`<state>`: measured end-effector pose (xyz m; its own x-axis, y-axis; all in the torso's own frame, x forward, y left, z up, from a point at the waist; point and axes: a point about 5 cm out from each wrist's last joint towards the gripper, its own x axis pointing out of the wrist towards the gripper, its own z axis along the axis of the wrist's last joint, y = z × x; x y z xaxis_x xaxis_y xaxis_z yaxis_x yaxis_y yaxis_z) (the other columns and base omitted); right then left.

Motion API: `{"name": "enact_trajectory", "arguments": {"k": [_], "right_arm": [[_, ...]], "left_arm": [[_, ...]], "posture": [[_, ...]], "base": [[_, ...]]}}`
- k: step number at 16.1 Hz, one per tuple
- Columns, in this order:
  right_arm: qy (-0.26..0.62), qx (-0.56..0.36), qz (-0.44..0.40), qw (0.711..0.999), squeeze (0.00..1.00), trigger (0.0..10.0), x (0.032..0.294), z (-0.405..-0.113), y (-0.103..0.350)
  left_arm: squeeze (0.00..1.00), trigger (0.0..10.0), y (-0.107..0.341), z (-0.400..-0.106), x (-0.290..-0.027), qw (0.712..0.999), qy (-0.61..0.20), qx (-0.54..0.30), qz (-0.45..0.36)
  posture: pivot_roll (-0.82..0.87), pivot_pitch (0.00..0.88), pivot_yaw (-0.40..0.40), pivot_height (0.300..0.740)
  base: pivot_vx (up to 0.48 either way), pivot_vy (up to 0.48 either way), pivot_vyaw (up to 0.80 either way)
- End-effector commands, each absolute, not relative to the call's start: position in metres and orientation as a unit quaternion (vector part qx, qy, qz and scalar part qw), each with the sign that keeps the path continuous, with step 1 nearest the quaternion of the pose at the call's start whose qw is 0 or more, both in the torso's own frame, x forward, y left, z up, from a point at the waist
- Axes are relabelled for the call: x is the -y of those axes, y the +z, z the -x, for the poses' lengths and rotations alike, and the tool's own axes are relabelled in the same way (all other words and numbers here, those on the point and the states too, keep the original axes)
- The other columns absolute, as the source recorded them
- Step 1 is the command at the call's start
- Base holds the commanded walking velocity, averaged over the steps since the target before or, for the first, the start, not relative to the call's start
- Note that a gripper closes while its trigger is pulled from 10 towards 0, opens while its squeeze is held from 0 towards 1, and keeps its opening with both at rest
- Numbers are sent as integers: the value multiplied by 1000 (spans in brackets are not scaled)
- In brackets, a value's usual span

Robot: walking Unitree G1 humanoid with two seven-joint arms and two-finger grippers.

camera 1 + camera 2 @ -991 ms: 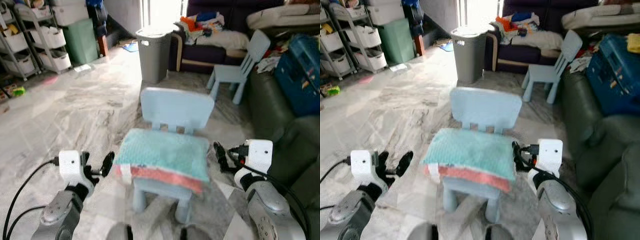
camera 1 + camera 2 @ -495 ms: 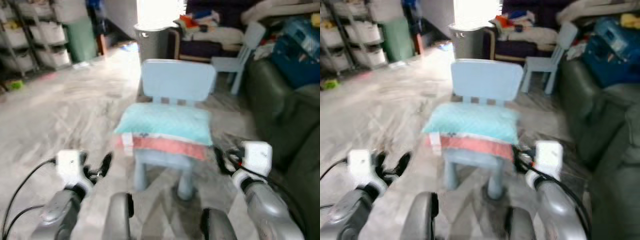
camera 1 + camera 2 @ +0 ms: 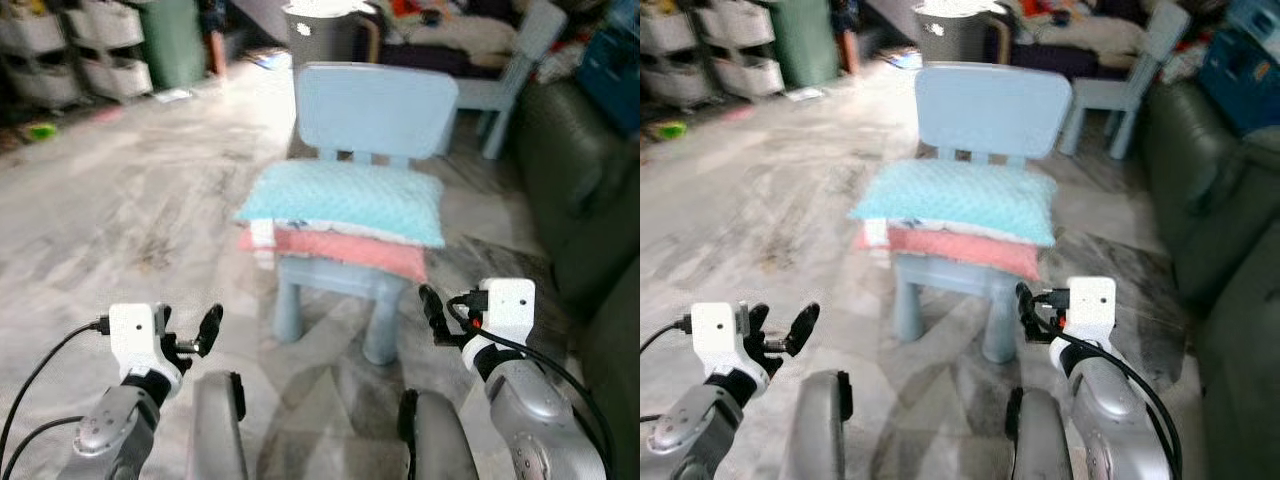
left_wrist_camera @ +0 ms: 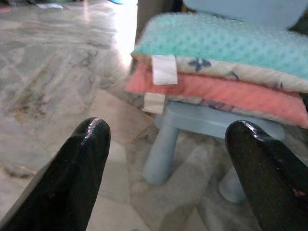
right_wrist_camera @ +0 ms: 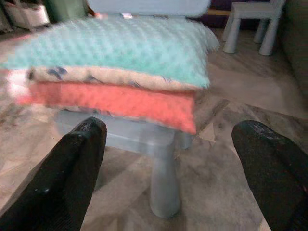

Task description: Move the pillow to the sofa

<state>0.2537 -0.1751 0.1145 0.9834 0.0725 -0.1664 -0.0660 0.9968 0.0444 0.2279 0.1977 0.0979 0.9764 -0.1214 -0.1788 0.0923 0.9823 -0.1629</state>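
A teal pillow lies on top of a salmon-pink pillow, both stacked on the seat of a small light-blue child's chair straight ahead. My left gripper hangs open, low and to the left of the chair, with nothing between its fingers. On the chair's right side my right gripper is open and empty, close to the front right leg. Both wrist views look at the pillow stack between open fingers. A dark green sofa runs along the right.
A grey bin and a second small blue chair stand behind the chair. Storage racks and a green container line the back left. Marble floor spreads to the left. My own legs show at the bottom.
The camera has shifted, so the chair with the pillows sits higher and my legs show below. Both grippers stay open and low on either side of the chair.
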Motion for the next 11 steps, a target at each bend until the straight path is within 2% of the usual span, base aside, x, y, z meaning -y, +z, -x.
{"name": "enact_trajectory", "arguments": {"k": [1, 7, 11], "right_arm": [[34, -78, -18, 996, 0, 10000, 176, -256, 117], [60, -17, 5, 998, 0, 10000, 171, -282, 150], [71, 13, 1, 997, 0, 10000, 174, -312, 176]], "left_arm": [[0, 10000, 105, -232, -199, 993, -51, -81, 68], [0, 10000, 128, -259, -212, 999, -33, -27, 32], [0, 10000, 155, -303, -228, 999, 1, 10, 41]], "posture": [[-5, 19, -4, 387], [0, 56, -6, 382], [-1, 104, -1, 382]], "base": [[0, 0, 0], [0, 0, 0], [0, 0, 0]]}}
